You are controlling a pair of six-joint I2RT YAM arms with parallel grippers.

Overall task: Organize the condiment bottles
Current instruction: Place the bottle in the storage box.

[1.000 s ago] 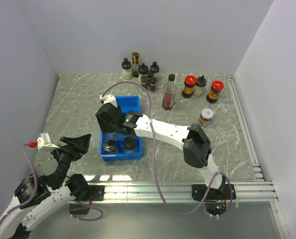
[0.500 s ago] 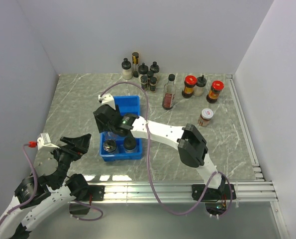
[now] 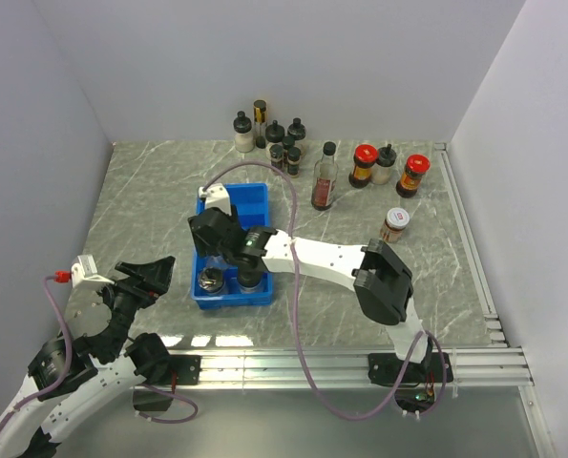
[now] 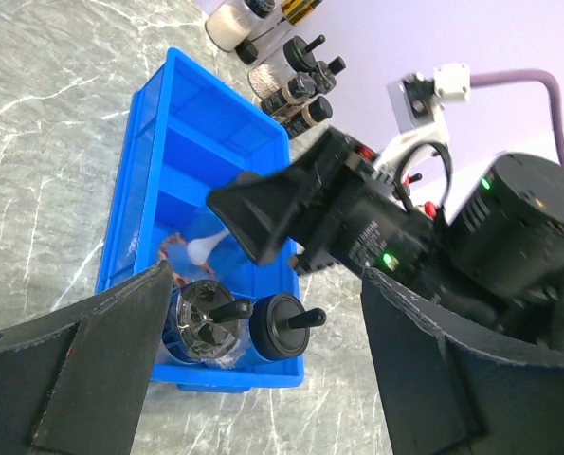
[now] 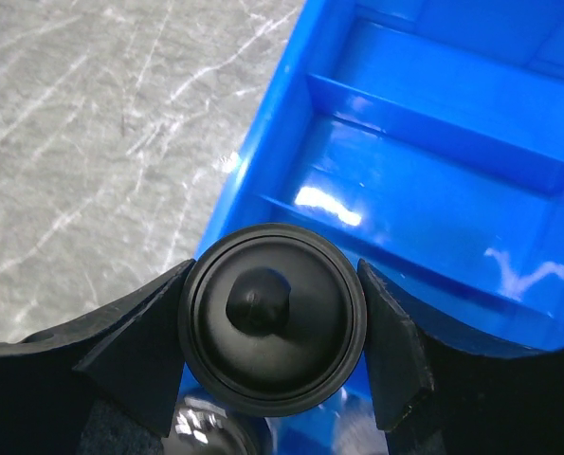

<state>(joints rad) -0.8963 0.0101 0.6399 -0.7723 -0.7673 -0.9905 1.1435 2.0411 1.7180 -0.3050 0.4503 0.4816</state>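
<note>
The right gripper point(image 5: 267, 355) is clamped on a black-capped bottle point(image 5: 263, 303), low centre in its wrist view, at the left edge of the blue tray point(image 5: 433, 123). The left gripper point(image 4: 267, 284) gapes empty at the overhead view's lower left.

Blue tray point(image 3: 255, 196) left of bench point(image 3: 140, 191) centre, two black-capped jars point(image 3: 210, 281) in its near compartments, right claw point(image 3: 216, 254) low over its middle; bottle cluster point(image 3: 276, 139) along far edge, two red-capped jars toward right edge; left claw point(image 3: 146, 277) gaping near near-left corner.
</note>
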